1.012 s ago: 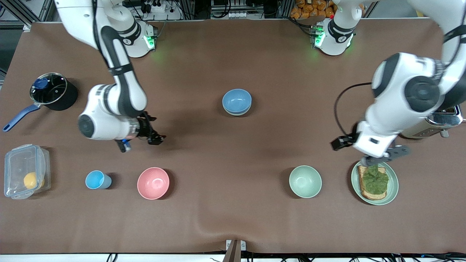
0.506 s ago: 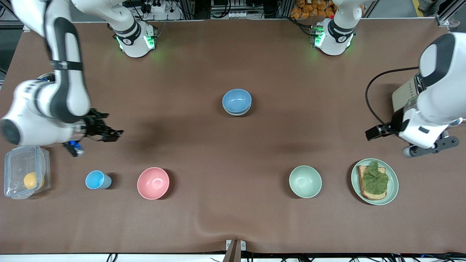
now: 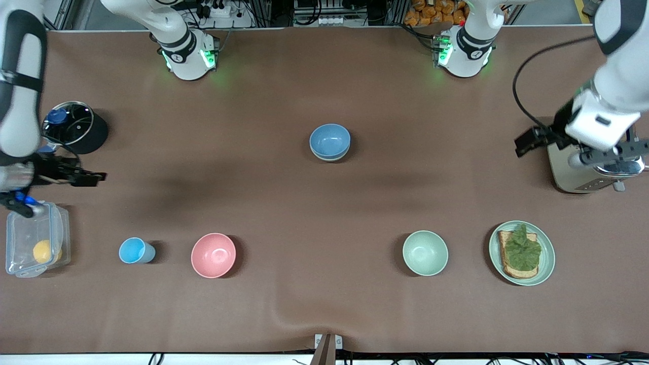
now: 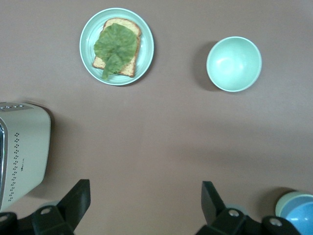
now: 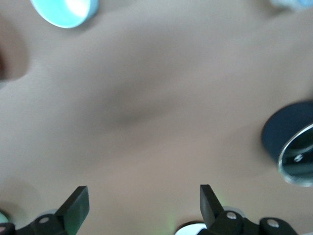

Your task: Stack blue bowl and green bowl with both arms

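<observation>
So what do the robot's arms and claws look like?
Both arms are chunky white tubes with black bands at the joints, and their round bases glow green. The left claw is grey-black, with a black cable looping above it. The right claw has thin black fingers, with a small blue part near its wrist.

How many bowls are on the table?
4: the blue bowl sits nested in the green bowl mid-table; the pink bowl and the pale mint bowl lie nearer the front camera, toward the right arm's and left arm's ends. Further nested bowls could be hidden.
</observation>
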You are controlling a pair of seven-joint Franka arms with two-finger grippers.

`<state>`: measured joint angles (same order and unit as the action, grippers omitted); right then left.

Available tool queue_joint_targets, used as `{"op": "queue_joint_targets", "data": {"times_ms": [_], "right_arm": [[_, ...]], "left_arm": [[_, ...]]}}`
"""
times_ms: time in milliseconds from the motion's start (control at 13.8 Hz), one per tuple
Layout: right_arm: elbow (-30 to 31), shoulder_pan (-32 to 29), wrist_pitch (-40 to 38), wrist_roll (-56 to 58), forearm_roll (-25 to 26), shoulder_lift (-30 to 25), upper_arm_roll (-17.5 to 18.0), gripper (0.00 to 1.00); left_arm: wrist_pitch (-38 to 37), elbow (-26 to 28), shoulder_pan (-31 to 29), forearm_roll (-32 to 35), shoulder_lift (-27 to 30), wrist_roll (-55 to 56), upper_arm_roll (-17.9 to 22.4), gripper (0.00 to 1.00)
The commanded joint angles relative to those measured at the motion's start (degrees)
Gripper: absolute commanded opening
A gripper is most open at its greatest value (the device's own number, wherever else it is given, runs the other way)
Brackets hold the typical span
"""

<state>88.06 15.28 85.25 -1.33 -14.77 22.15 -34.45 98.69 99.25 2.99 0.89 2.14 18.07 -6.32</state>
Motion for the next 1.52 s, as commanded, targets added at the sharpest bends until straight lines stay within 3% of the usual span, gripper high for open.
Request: {"op": "queue_joint_targets", "data": {"times_ms": [0, 217, 506, 795, 1157, 1446], "right_arm": [[-2.53, -4.73, -1.05, 4.49, 2.46, -4.91, 4.82, 1.0], [-5.07, -4.82, -3.67, 2.22, 5.26, -10.53, 7.81, 1.0], [-5.97, -8.25, -4.74, 0.72, 7.11, -15.9, 13.35, 1.0], [-9.57, -15.26, -7.73, 0.54, 7.82, -16.44, 20.45, 1.0], [-9.66, -17.3, -7.73, -0.34, 8.44, -16.44, 22.93, 1.0], [-12.73, -14.58, -11.16, -4.73, 10.29, -16.35, 22.15, 1.0]], "left_arm": [[-0.34, 2.0, 1.58, -0.01, 2.08, -1.37, 0.96, 1.0], [-0.95, 1.48, 0.53, 0.61, 2.08, -10.05, 0.61, 1.0], [-5.86, -3.87, -0.96, -0.44, 1.82, -18.94, 2.1, 1.0], [-7.45, -5.29, -1.23, -0.62, 1.46, -19.56, 2.1, 1.0], [-10.8, -6.17, -1.23, -0.45, 1.29, -20.09, 2.1, 1.0], [-10.89, -7.75, -1.23, -0.01, 1.29, -21.59, 2.63, 1.0]]}}
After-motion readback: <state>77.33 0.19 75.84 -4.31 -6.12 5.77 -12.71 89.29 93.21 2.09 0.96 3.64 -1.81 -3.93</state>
